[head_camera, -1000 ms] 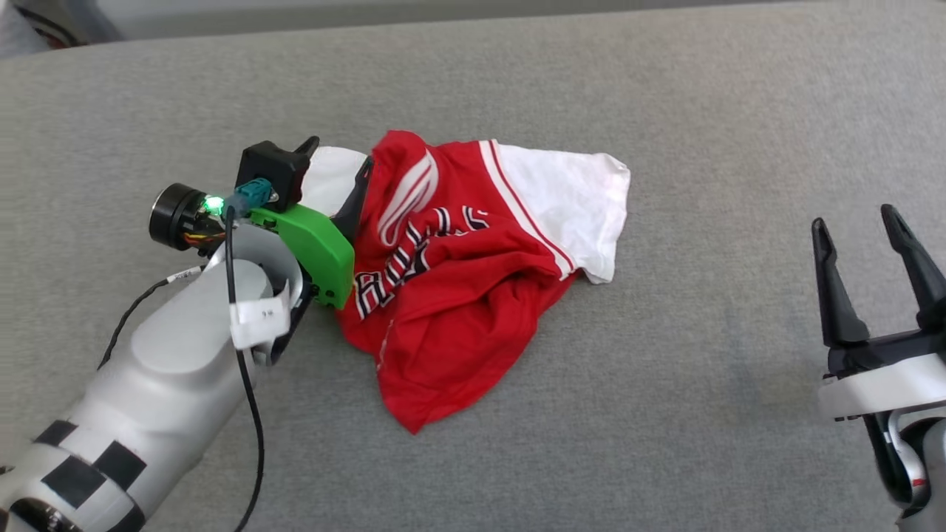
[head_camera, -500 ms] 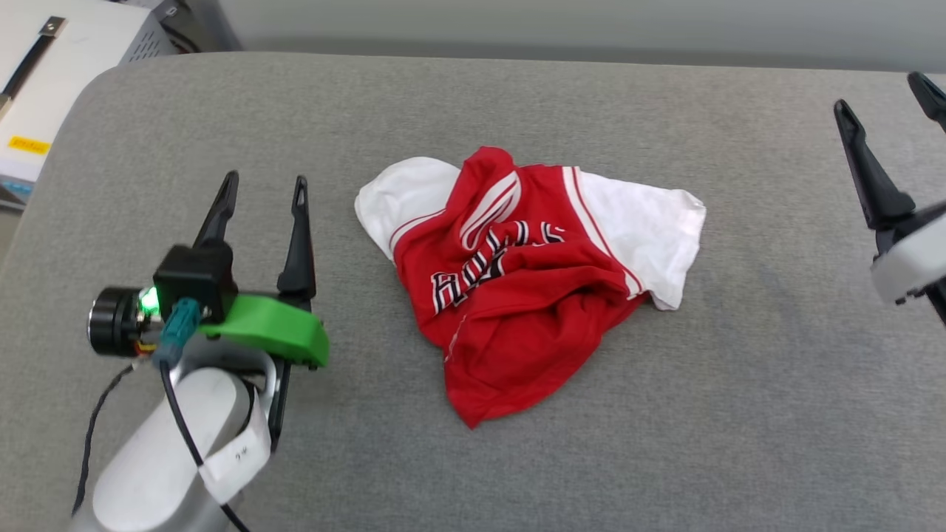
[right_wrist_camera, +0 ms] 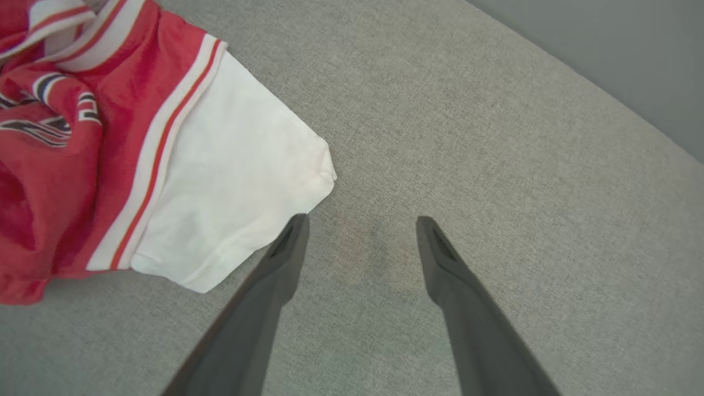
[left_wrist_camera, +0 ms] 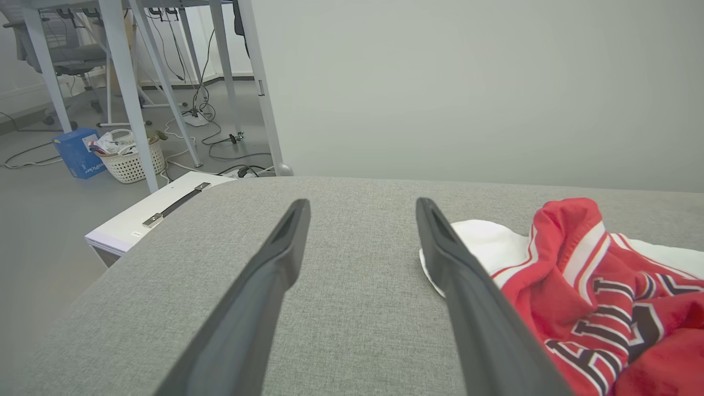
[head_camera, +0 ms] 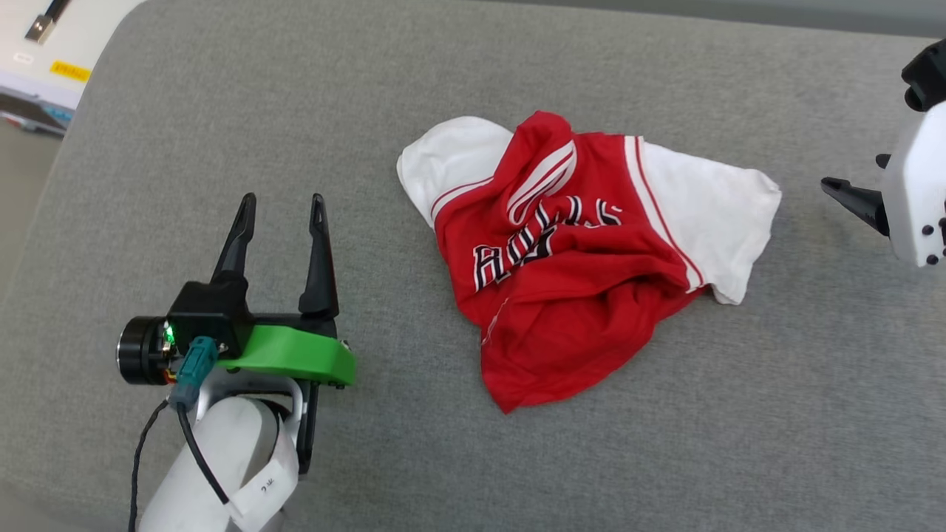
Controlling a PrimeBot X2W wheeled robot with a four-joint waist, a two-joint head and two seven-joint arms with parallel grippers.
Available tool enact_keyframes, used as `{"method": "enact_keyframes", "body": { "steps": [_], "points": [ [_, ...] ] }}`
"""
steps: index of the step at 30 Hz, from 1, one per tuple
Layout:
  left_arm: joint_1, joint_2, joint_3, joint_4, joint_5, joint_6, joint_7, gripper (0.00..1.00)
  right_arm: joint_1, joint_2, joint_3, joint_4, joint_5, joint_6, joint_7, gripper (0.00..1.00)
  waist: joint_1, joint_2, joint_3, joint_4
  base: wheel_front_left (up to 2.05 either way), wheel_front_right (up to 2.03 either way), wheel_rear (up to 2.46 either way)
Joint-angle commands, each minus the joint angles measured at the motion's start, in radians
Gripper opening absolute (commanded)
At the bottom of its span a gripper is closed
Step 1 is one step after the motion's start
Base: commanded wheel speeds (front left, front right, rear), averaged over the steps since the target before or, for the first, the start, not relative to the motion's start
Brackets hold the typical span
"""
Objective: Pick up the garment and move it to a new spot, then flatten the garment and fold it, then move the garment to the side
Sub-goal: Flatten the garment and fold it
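Observation:
The garment (head_camera: 576, 251), a red jersey with white sleeves and black lettering, lies crumpled in the middle of the grey padded surface (head_camera: 443, 66). My left gripper (head_camera: 282, 208) stands open to its left, fingers apart and empty, clear of the cloth. In the left wrist view the garment (left_wrist_camera: 594, 297) lies just right of the open left gripper (left_wrist_camera: 360, 206). At the head view's right edge one dark fingertip (head_camera: 850, 198) of my right arm points toward the white sleeve. The right wrist view shows the right gripper (right_wrist_camera: 360, 223) open over bare fabric, just right of the white sleeve (right_wrist_camera: 231, 170).
A white box (head_camera: 44, 44) sits beyond the surface's rounded far-left corner. In the left wrist view, desk legs (left_wrist_camera: 126, 82), cables, a blue box and a white basket (left_wrist_camera: 129, 159) stand on the floor beyond, with a plain wall behind the surface.
My left gripper has drawn back from the garment's left sleeve and now stands clear, open. The right arm turned and lowered at the view's right edge. The camera also shifted.

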Motion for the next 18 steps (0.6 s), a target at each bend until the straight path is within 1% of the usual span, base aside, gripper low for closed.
{"method": "enact_keyframes", "body": {
  "steps": [1, 3, 7, 11, 13, 16, 17, 18],
  "points": [
    [0.005, -0.020, 0.014, -0.002, 0.022, -0.014, -0.006, 1.00, -0.027, 0.014, 0.007, 0.023, 0.014, -0.001, 0.015, 1.00, 0.0000, 0.0000, 0.056, 0.042, 0.00, 0.00, 0.00],
    [-0.002, -0.047, 0.034, -0.001, 0.044, -0.035, -0.006, 1.00, -0.053, 0.029, 0.021, 0.056, 0.008, -0.001, 0.022, 1.00, 0.0000, 0.0000, 0.079, 0.055, 0.00, 0.00, 0.00],
    [-0.022, -0.097, 0.073, 0.004, 0.084, -0.074, -0.006, 1.00, -0.087, 0.063, 0.060, 0.123, -0.002, -0.001, -0.005, 1.00, 0.0000, 0.0000, 0.119, 0.078, 0.00, 0.00, 0.00],
    [-0.037, -0.136, 0.108, 0.021, 0.122, -0.114, -0.006, 1.00, -0.078, 0.066, 0.143, 0.180, -0.018, -0.001, -0.020, 1.00, 0.0000, 0.0000, 0.136, 0.090, 0.00, 0.00, 0.00],
    [-0.039, -0.151, 0.125, 0.028, 0.139, -0.129, -0.006, 1.00, -0.060, 0.064, 0.180, 0.205, -0.002, -0.001, -0.022, 1.00, 0.0000, 0.0000, 0.137, 0.091, 0.00, 0.00, 0.00],
    [-0.035, -0.168, 0.150, 0.040, 0.163, -0.151, -0.006, 1.00, -0.044, 0.063, 0.214, 0.225, 0.020, -0.001, -0.054, 1.00, 0.0000, 0.0000, 0.129, 0.085, 0.00, 0.00, 0.00],
    [-0.032, -0.172, 0.157, 0.043, 0.168, -0.156, -0.006, 1.00, -0.043, 0.062, 0.224, 0.223, 0.025, -0.001, -0.071, 0.71, 0.0000, 0.0000, 0.124, 0.081, 0.00, 0.00, 0.00],
    [-0.028, -0.176, 0.166, 0.046, 0.175, -0.162, -0.006, 1.00, -0.045, 0.059, 0.230, 0.217, 0.029, -0.001, -0.105, 0.11, 0.0000, 0.0000, 0.118, 0.076, 0.00, 0.00, 0.00]
  ]
}}
